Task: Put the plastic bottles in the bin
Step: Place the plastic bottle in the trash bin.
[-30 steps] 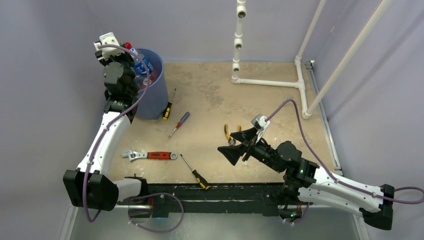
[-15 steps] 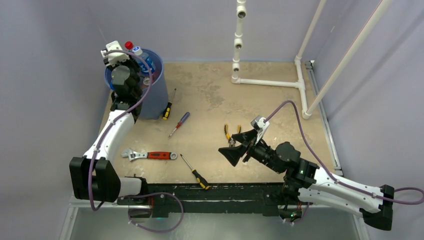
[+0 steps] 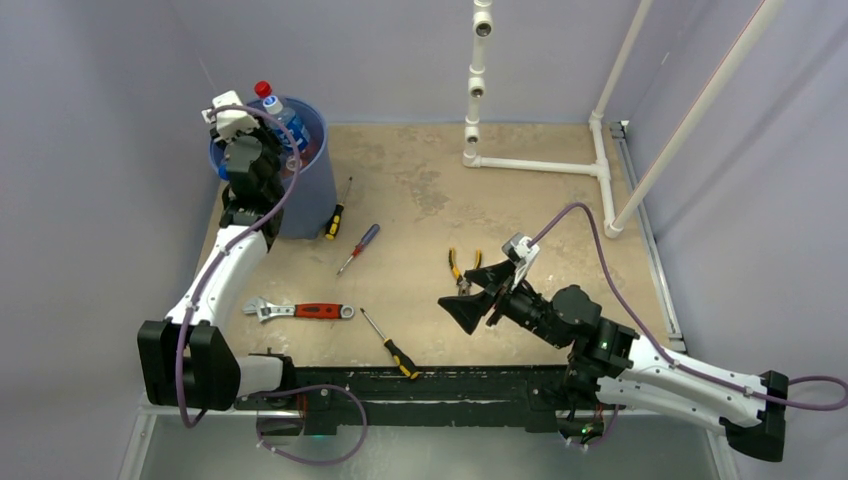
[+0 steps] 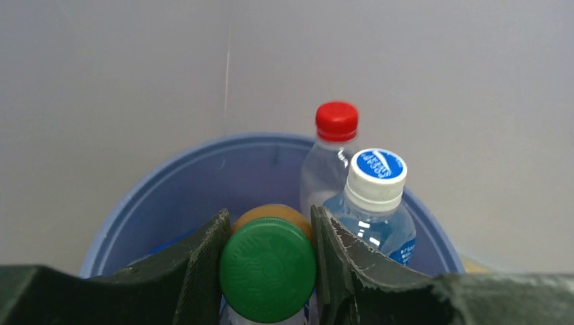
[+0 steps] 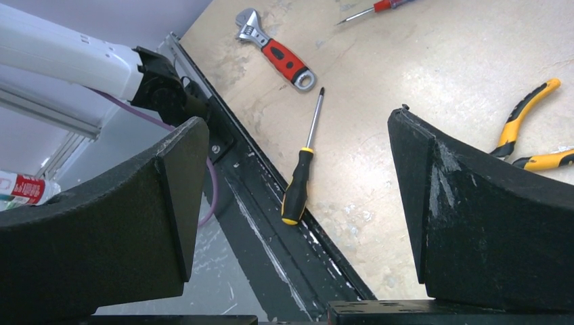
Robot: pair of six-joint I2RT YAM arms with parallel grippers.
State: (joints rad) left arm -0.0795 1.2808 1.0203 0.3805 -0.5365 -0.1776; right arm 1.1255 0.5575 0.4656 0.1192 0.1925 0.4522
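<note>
Left claw point(image 4: 267, 227): reaching for green-capped bottle point(image 4: 267, 271), hovering over the bin point(image 4: 196, 179). Right claw point(image 5: 298, 125): standing released, hovering well apart from the bin.

Both arms: left arm point(image 3: 225, 270) and right arm point(image 3: 680, 375), white shell links, black joint housings, black blocky bases. Purple cable point(image 3: 590, 215) runs along each arm up to the wrist. White camera block point(image 3: 228, 108) on the wrist. Right gripper point(image 5: 296, 122) fingers thick, black, wedge-shaped, with whitish scuffs on the inner faces. Left gripper point(image 4: 269, 214) fingers same black, edges worn rough.
</note>
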